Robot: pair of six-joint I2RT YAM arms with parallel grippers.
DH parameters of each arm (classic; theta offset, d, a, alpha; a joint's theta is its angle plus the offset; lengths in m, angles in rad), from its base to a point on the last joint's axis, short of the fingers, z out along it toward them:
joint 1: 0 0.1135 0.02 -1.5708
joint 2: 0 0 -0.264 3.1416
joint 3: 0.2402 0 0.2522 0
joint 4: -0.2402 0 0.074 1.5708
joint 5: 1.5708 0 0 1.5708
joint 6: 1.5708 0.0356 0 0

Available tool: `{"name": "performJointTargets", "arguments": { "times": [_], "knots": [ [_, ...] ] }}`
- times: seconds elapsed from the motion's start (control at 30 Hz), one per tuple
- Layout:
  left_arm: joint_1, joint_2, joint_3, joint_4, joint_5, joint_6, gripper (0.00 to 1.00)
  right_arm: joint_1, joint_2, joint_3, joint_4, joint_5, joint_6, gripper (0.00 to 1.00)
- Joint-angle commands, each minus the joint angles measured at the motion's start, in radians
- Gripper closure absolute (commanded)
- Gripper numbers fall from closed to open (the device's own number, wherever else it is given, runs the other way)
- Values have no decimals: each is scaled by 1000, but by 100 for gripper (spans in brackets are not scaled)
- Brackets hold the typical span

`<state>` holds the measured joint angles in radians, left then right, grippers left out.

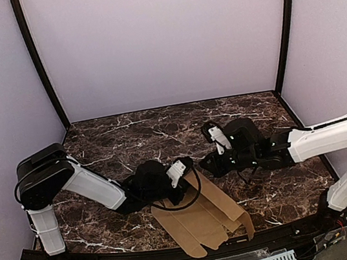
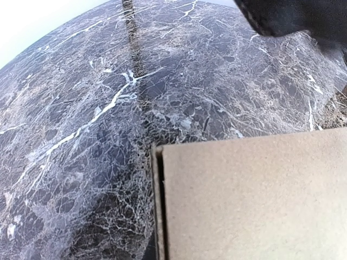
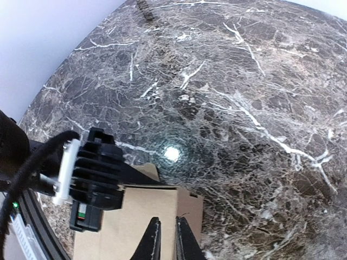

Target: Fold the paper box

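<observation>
Paper box (image 2: pixel 249 200) fills lower right of left wrist view, v. close to lens: plain tan panel w/ a slit along its left edge, dark marble table (image 2: pixel 81 135) behind. From top view the box (image 1: pixel 203 220) lies opened out at near edge of table (image 1: pixel 129 136), between the two arms, flaps pointing toward that edge. Left gripper (image 1: pixel 186 170) sits at box's far-left corner; fingers not seen in any view, but claw is clenched. Can't tell if cardboard is pinched in it. Right gripper (image 3: pixel 169 241) is over the box's far edge (image 3: pixel 124 222), fingertips (image 3: pixel 154 241) a narrow gap apart, closing, nothing between them. Left arm's black-and-white wrist block (image 3: pixel 92 181) is just beside it, over same sheet.
</observation>
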<state>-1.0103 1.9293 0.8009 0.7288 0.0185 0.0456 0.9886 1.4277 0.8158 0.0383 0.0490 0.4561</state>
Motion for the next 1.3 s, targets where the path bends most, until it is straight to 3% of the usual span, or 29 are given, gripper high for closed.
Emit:
{"name": "performJointTargets", "arguments": {
  "times": [0.0, 0.27, 0.73, 1.0, 1.27],
  "knots": [
    [-8, -45, -23, -17, -4, 31, 99, -31, -7, -71, 14, 33, 28, 100],
    [-7, -45, -19, -14, -43, 30, 99, -36, 95, -144, 133, -36, 77, 100],
    [-9, -27, -13, 13, -91, 9, 99, 10, 262, -64, 258, -181, 133, 100],
    [-8, -38, -33, 21, -112, 14, 99, -2, 216, -67, 187, -111, 105, 100],
    [-9, -92, -83, -1, -185, 10, 99, -55, 52, -104, 86, -14, 48, 100]
  ]
}}
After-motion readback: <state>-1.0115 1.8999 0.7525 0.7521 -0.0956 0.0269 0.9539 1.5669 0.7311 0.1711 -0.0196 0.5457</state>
